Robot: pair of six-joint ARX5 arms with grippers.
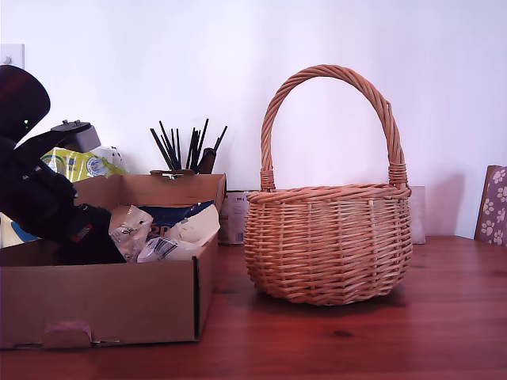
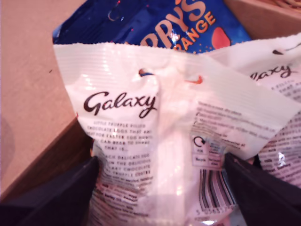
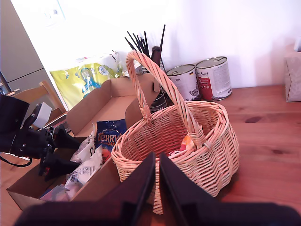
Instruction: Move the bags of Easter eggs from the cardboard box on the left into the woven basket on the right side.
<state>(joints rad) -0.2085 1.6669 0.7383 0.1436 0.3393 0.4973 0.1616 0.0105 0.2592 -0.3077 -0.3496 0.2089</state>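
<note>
The cardboard box (image 1: 119, 301) stands at the exterior view's left, with the woven basket (image 1: 329, 245) beside it. My first gripper (image 1: 101, 236) reaches into the box. Its dark fingers (image 2: 61, 197) stand open on either side of a white Galaxy bag (image 2: 141, 117). A blue Terry's Orange bag (image 2: 155, 19) and a second white Galaxy bag (image 2: 277, 80) lie behind. My second gripper (image 3: 156, 162) is shut with nothing in it, hovering near the basket (image 3: 207, 155). A red-and-yellow bag (image 3: 186, 141) lies inside the basket. The second gripper is out of the exterior view.
A yellow-and-blue pack (image 1: 79, 165) and a holder of black sticks (image 1: 186, 146) stand behind the box. Two tins (image 3: 214, 77) sit behind the basket. A paw-print box (image 1: 495, 204) is at the exterior view's right edge. The table is dark wood (image 1: 356, 340).
</note>
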